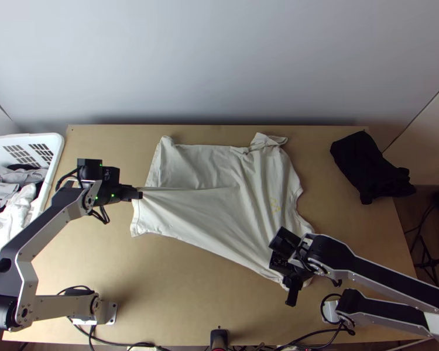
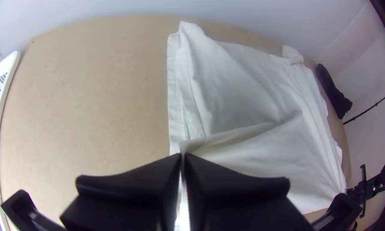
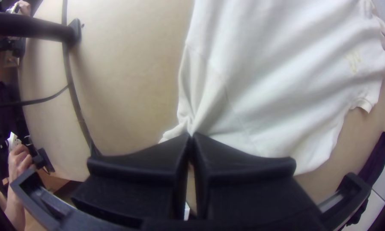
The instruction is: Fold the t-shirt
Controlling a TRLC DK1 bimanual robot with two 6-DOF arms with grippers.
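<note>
T-shirt (image 1: 202,167), off-white and loosely spread across the middle of a light wooden table (image 1: 190,286), its long axis running roughly left to right. My left gripper (image 2: 183,155) pinches a peak of cloth at the shirt's left end, while my right gripper (image 3: 191,135), closer to the table's near edge, pinches gathered cloth at the near right corner. Most of the fabric lies beyond the slanting line between these two grips, so I judge the fold should go away from me.

White t-shirt (image 1: 208,202), yellowish mark, spread on table, creased, near edge lifted at one corner, apparently.
</note>
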